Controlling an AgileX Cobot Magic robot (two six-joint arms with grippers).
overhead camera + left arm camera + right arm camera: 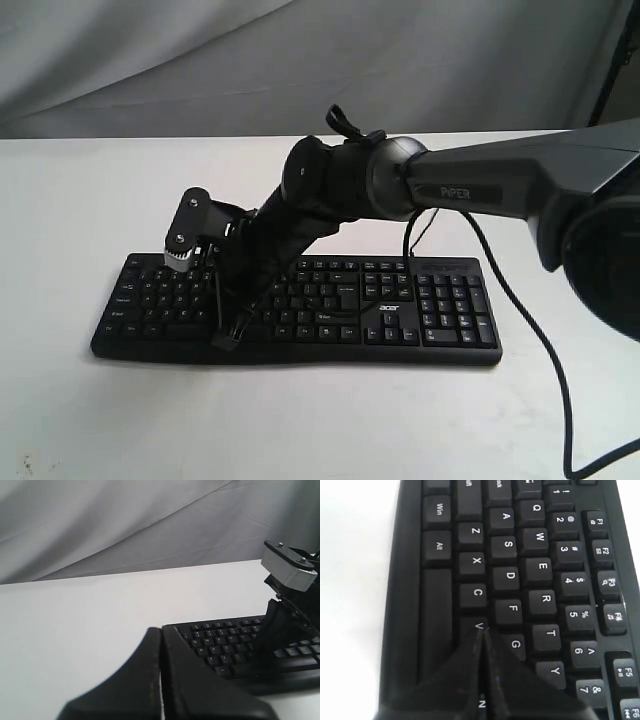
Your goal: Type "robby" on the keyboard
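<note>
Across the middle of the white worktop [90,190] lies the black keyboard [400,310], its long side parallel to the far edge. The right hand [483,632] reaches over its left half, closed tight and empty, ending at the V key [479,625] — whether it touches I cannot tell. The left hand [161,630] hangs off the keyboard's left end, toward the worktop's left edge — likewise closed, holding nothing.

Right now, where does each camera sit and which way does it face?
Exterior view: off the arms, on the keyboard's space-bar side, facing it; right arm reaches in, right hand at the keys.
Left wrist view: low on the space-bar side, out to the keyboard's left, facing the worktop's far edge; shut left hand in foreground.
Right wrist view: looks down past the shut right hand onto the V key.
Shared: all see the keyboard; exterior and left wrist also see the right arm.
</note>
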